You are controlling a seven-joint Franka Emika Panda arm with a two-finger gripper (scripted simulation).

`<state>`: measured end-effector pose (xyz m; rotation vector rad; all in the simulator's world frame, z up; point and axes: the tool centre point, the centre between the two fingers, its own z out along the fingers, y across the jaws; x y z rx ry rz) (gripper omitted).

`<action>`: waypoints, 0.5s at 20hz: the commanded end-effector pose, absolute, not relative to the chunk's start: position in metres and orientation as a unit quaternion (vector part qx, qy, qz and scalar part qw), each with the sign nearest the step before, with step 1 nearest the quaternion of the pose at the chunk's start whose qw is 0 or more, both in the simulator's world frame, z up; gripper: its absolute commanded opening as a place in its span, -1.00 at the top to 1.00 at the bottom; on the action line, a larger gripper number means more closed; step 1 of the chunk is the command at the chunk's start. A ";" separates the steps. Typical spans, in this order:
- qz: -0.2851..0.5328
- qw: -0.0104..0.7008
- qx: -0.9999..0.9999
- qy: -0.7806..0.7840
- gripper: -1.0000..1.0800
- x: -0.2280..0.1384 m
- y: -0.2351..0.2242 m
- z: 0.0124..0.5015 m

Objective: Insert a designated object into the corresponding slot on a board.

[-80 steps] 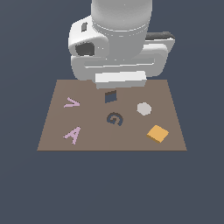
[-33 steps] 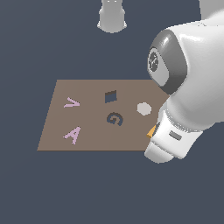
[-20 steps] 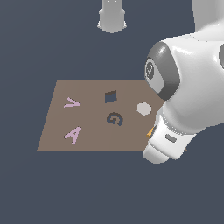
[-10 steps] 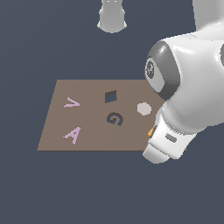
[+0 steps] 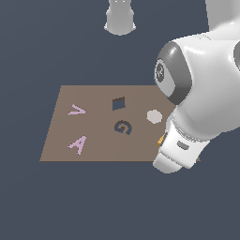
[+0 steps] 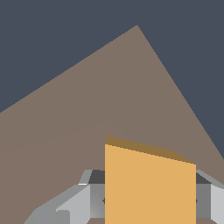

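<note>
Board (image 5: 93,136) lies flat on the floor (image 5: 56,206). On it: slot (image 5: 118,103) near the far edge, about mid-width; G cutout (image 5: 123,127) just in front of the slot; hexagon (image 5: 153,116) toward the exterior view's right of both. V (image 5: 76,110) sits toward the exterior view's left, A (image 5: 78,144) nearer the front edge below it. Arm (image 5: 201,98) stands over the board's right front corner, hiding most of the block (image 5: 161,139) there. Wrist view: block (image 6: 149,188) sits between the gripper (image 6: 148,199) fingers, board (image 6: 87,113) behind it. Base (image 5: 120,18) stands beyond the board's far edge.
</note>
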<state>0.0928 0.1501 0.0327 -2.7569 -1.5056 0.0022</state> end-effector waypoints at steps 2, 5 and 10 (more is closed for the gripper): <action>0.000 0.000 -0.872 -0.489 1.00 0.087 0.148 0.033; 0.000 0.000 -0.865 -0.501 1.00 0.080 0.145 0.034; 0.000 0.000 -0.847 -0.531 1.00 0.063 0.138 0.034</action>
